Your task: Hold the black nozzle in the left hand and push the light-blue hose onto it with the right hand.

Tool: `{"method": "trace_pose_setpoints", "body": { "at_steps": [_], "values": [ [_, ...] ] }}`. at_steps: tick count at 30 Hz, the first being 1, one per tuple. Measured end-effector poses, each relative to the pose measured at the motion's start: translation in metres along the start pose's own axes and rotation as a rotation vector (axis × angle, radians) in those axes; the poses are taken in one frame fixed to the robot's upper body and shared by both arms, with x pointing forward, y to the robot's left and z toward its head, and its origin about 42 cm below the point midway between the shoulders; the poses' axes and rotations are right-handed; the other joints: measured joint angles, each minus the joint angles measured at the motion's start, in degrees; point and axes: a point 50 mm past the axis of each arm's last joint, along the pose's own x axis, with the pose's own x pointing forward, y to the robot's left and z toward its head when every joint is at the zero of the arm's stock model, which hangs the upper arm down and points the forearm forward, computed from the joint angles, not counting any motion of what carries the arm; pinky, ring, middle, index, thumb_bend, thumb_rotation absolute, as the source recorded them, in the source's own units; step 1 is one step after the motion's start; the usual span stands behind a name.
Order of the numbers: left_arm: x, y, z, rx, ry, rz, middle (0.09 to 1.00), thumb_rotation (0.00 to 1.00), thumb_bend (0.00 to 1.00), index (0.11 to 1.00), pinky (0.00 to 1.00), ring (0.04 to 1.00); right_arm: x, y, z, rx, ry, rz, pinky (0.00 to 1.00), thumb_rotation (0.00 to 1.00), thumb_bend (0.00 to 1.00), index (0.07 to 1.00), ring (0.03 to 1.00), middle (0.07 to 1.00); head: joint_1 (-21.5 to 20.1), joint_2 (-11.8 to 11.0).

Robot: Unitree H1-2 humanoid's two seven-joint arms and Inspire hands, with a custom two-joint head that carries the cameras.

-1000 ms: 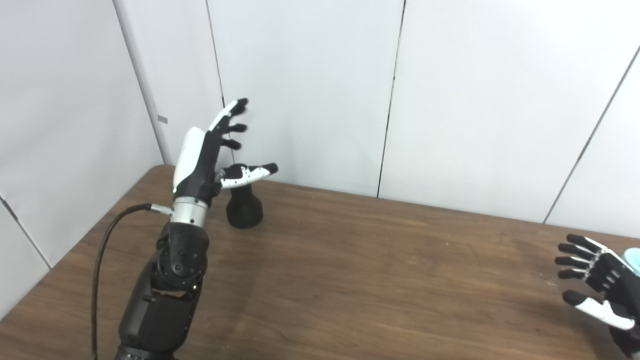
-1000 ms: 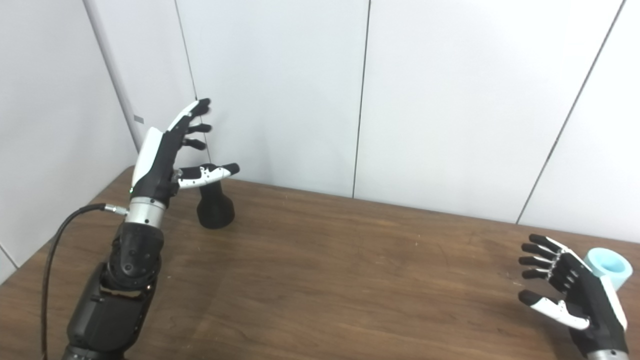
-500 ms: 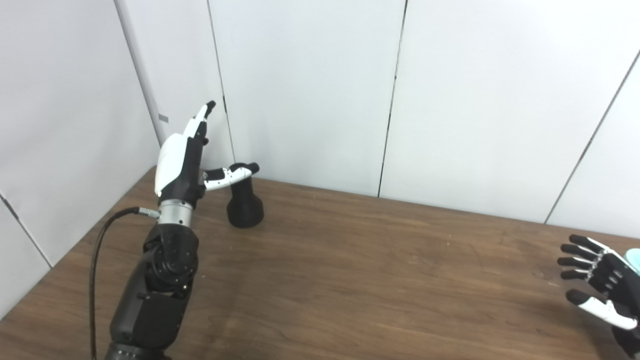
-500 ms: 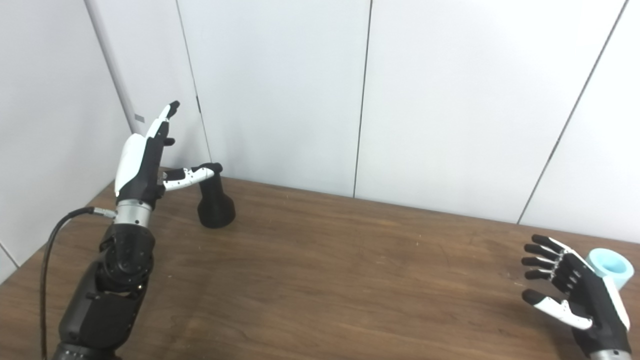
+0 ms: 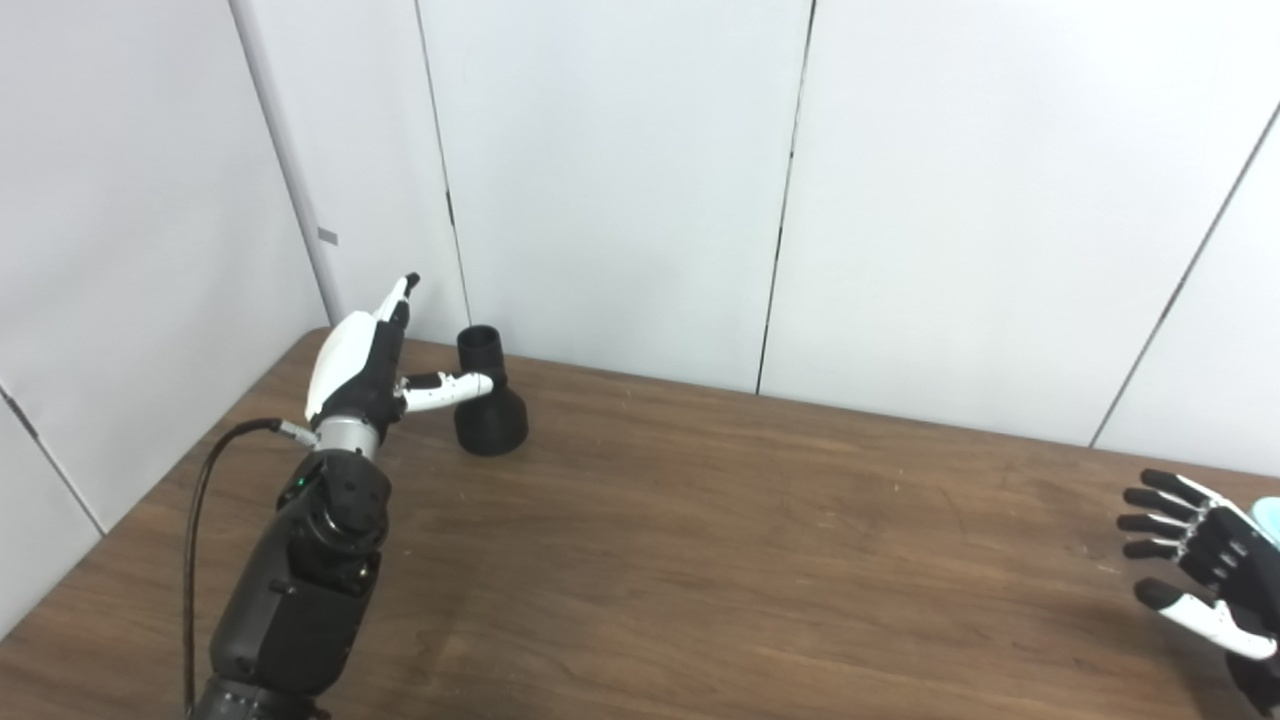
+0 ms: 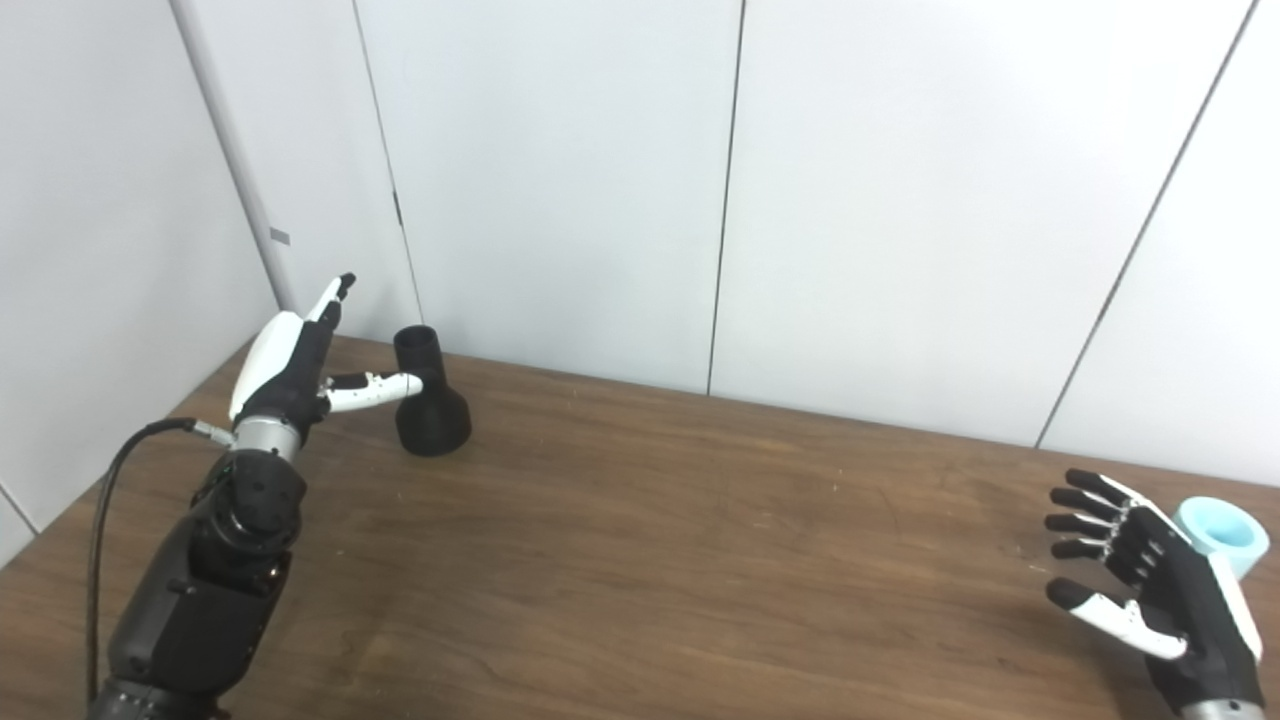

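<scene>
You've got 2 head cams side by side, both looking down and fwd over the table [image 5: 700,560] toward the white wall panels [image 6: 560,180], from approx the same height and range; neither is close-up. Both share nearly the whole scene: left hand [image 5: 365,365] far left near the table's back corner, w/ the black nozzle [image 5: 488,400] just right of its thumb, and right hand [image 6: 1150,590] at the lower right edge. Right eye sits a bit to the right, so everything lands further left in it. That's why it shows the light-blue hose [image 6: 1222,532] just behind the right hand in full, whereas left eye cuts it at the frame edge.
</scene>
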Motion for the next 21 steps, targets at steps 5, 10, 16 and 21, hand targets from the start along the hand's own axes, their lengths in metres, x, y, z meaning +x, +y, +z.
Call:
{"method": "trace_pose_setpoints", "body": {
  "at_steps": [5,10,16,21],
  "values": [
    [0.009,-0.006,-0.011,0.010,0.055,-0.064,0.985,0.41,0.91,1.000,1.00,1.000,0.000,0.000,0.001,-0.002,-0.004,0.000,0.58,0.42,1.00,0.774,0.675,0.742,-0.1,0.3],
    [0.012,-0.007,-0.014,0.032,0.076,-0.081,0.985,0.41,0.91,1.000,1.00,1.000,-0.002,0.000,0.003,-0.006,-0.013,0.001,0.58,0.42,1.00,0.775,0.676,0.744,-0.3,0.6],
    [0.022,-0.012,-0.016,0.074,0.108,-0.096,0.972,0.42,0.93,0.972,1.00,1.000,-0.002,0.000,0.004,-0.007,-0.015,0.001,0.58,0.41,1.00,0.776,0.677,0.744,-0.4,0.9],
    [0.024,-0.026,-0.022,0.103,0.135,-0.149,0.932,0.40,0.91,0.913,1.00,0.994,-0.005,0.000,0.005,-0.012,-0.021,-0.001,0.58,0.42,1.00,0.776,0.677,0.744,-0.8,1.3]
  ]
}}
